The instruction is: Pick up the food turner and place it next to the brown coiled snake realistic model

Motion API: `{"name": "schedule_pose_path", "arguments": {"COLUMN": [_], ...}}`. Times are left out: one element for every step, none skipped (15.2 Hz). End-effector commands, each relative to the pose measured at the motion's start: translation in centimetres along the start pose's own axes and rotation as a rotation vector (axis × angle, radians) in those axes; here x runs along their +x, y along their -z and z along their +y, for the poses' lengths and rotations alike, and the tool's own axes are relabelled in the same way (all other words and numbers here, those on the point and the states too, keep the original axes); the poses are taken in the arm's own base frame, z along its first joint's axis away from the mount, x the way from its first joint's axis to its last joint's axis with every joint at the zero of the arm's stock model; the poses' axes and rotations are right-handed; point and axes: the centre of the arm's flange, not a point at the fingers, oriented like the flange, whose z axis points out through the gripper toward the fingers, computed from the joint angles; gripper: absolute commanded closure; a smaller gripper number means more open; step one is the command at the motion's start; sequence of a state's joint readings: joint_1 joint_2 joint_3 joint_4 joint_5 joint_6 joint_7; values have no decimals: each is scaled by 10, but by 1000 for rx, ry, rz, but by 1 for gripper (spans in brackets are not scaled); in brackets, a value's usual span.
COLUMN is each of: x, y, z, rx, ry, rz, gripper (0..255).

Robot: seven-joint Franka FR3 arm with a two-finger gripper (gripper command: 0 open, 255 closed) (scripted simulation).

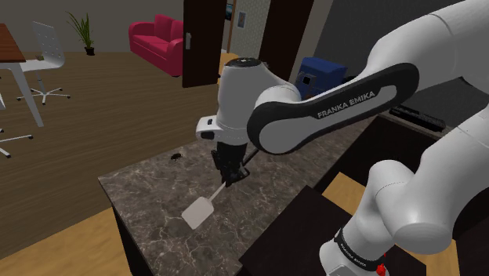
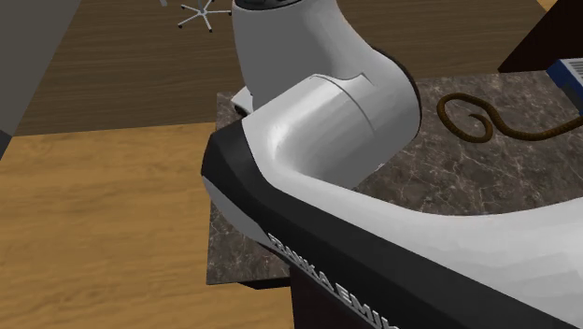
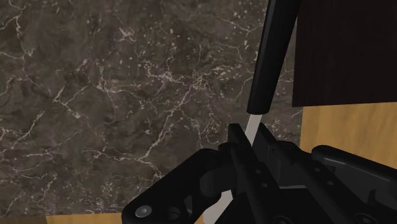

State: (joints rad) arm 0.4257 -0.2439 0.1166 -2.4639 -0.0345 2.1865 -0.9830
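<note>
Dark bench (image 1: 149,196), shoulder view: turner (image 1: 197,212), blade near edge, shaft pinched by gripper (image 1: 228,177). Second exterior view: brown snake (image 2: 467,119) coiled on bench. Wrist view: fingers (image 3: 236,135) clamp shaft (best: lift level; set beside coil, not touching).

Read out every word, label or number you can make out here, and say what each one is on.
"FRANKA EMIKA": white letters on the arm's dark link, shoulder view.
"FRANKA EMI": same lettering on the arm, cut off at the edge, second exterior view.
Small white print on the dark ring near the arm's base: too small to read.
</note>
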Motion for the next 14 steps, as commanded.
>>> {"name": "schedule_pose_path", "arguments": {"x": [-3, -3, -3, -4, -4, -4, -5, -5, -5, -6, -6, -6, -7, -7], "y": [11, 16, 21, 27, 32, 37, 42, 48, 53, 58, 63, 69, 74, 79], "z": [-1, -1, -1, -1, -1, -1, -1, -1, -1, -1, -1, -1, -1, -1], "rx": [0, 0, 0, 0, 0, 0, 0, 0, 0, 0, 0, 0, 0, 0], "ry": [0, 0, 0, 0, 0, 0, 0, 0, 0, 0, 0, 0, 0, 0], "rz": [0, 0, 0, 0, 0, 0, 0, 0, 0, 0, 0, 0, 0, 0], "gripper": [255, 255, 255, 255, 255, 255, 255, 255, 255, 255, 255, 255, 255, 255]}}
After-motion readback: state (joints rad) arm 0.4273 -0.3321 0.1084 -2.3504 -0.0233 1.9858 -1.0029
